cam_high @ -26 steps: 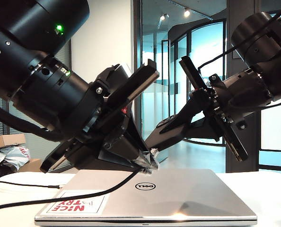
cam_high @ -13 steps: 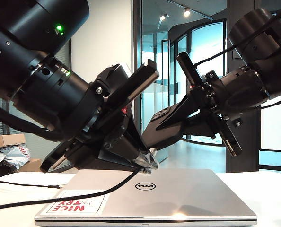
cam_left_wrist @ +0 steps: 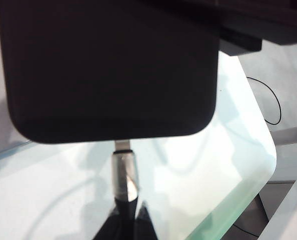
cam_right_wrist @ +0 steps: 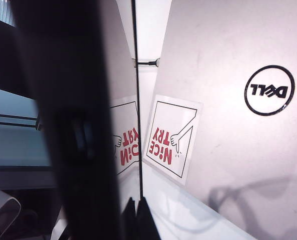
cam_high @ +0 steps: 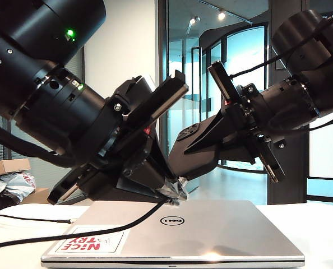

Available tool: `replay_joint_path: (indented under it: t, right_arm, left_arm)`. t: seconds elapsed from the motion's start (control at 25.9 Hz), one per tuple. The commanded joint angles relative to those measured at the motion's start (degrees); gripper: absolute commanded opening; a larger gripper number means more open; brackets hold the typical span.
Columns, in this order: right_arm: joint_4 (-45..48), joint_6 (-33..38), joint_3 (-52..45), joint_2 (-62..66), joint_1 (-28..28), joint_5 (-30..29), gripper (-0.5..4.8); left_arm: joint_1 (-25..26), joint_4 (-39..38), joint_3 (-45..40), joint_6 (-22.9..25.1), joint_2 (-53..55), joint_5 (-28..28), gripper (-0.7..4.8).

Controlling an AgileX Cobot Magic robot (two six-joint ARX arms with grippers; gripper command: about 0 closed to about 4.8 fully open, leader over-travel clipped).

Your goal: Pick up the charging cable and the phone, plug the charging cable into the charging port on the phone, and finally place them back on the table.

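In the left wrist view the phone (cam_left_wrist: pixel 108 70) is a matte-black slab with rounded corners. The silvery plug of the charging cable (cam_left_wrist: pixel 124 172) meets the middle of its end edge; how deep it sits I cannot tell. My left gripper (cam_left_wrist: pixel 124 225) is shut on the plug's black collar. In the exterior view that gripper (cam_high: pixel 175 191) hovers just above the laptop, and the charging cable (cam_high: pixel 99 231) trails off to the left. My right gripper (cam_high: pixel 229 131) is shut on the phone (cam_high: pixel 192 157), which slants down toward the plug. The right wrist view shows the phone (cam_right_wrist: pixel 73 120) edge-on, held in the right gripper (cam_right_wrist: pixel 137 217).
A closed silver Dell laptop (cam_high: pixel 211 232) with a "NICE TRY" sticker (cam_high: pixel 91 242) lies on the white table (cam_high: pixel 323 224) under both grippers. Another thin black cord with a dark tip (cam_high: pixel 43 219) lies at the left. Cardboard boxes (cam_high: pixel 9 167) are behind.
My right gripper has rolled and carried the phone slightly up and left, keeping its lower end at the plug. The left gripper and the cable have stayed still.
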Motion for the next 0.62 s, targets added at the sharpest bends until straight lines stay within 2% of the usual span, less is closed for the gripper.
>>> replay_joint_path:
  t: [0.04, 0.15, 0.62]
  right_arm:
    - [2.0, 2.8, 0.3, -0.5, 0.3, -1.5, -0.05]
    - [1.9, 6.3, 0.3, -0.5, 0.3, -2.5, -0.05]
    - [1.9, 6.3, 0.3, -0.5, -0.9, -1.2, -0.05]
  left_arm:
    - [0.1, 2.0, 0.1, 0.1, -0.2, -0.4, -0.06]
    - [0.1, 2.0, 0.1, 0.1, -0.2, -0.4, -0.06]
    - [0.1, 2.0, 0.1, 0.1, -0.2, -0.4, -0.06]
